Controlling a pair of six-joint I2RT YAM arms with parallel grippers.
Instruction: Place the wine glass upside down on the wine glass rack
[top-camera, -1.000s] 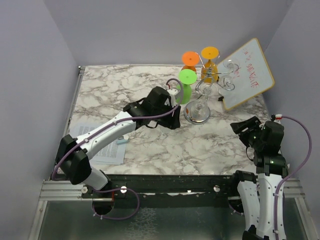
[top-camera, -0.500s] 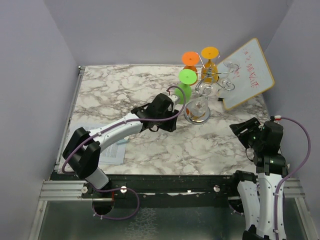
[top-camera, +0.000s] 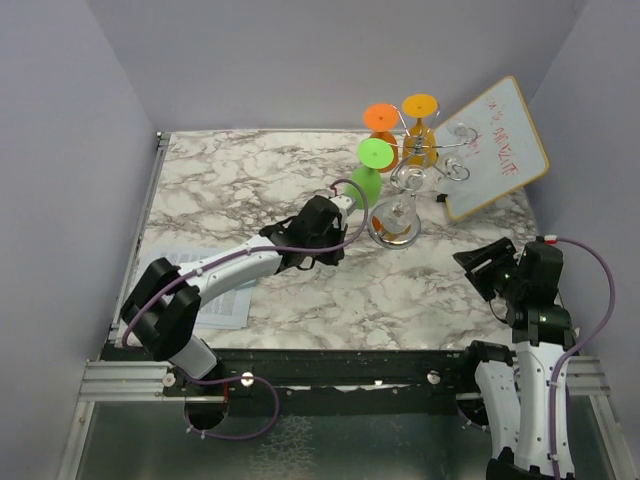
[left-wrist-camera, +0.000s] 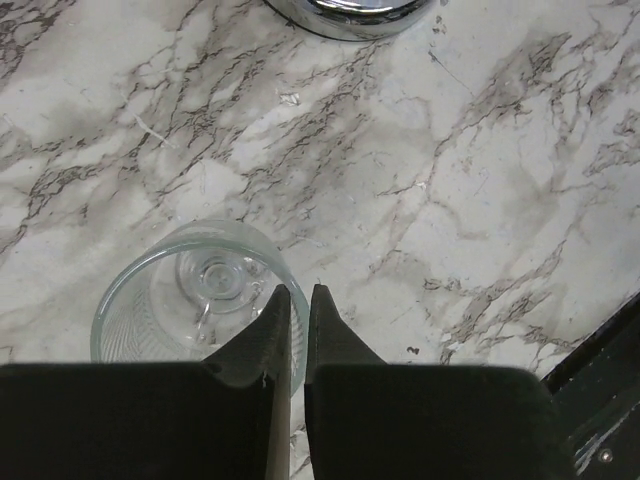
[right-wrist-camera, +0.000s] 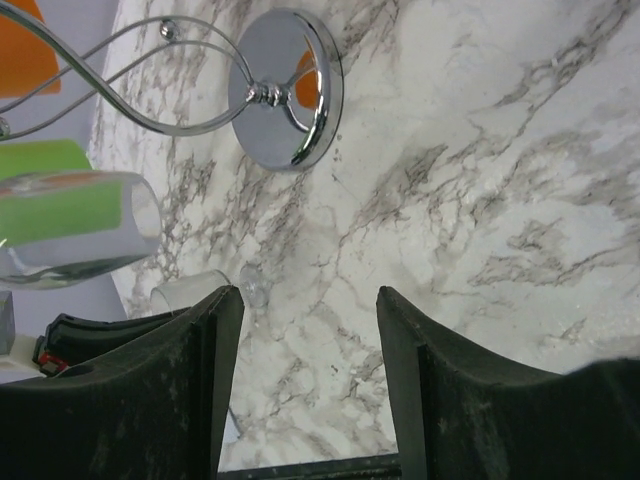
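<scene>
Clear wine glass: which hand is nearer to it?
Left. The left hand is at the clear wine glass, fingers on its rim; the right hand is far off, past the rack.

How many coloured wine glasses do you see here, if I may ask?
3. A green one left of the rack, an orange one just behind it, and an amber one at the back. None looks hidden.

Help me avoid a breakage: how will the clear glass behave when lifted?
The glass looks thin-walled and ribbed, so it is probably fragile and slippery. The left fingers seem to pinch just one spot on its rim, so it may swing or twist when lifted. It stands upright, apparently stemmed, so a push could tip it.
</scene>
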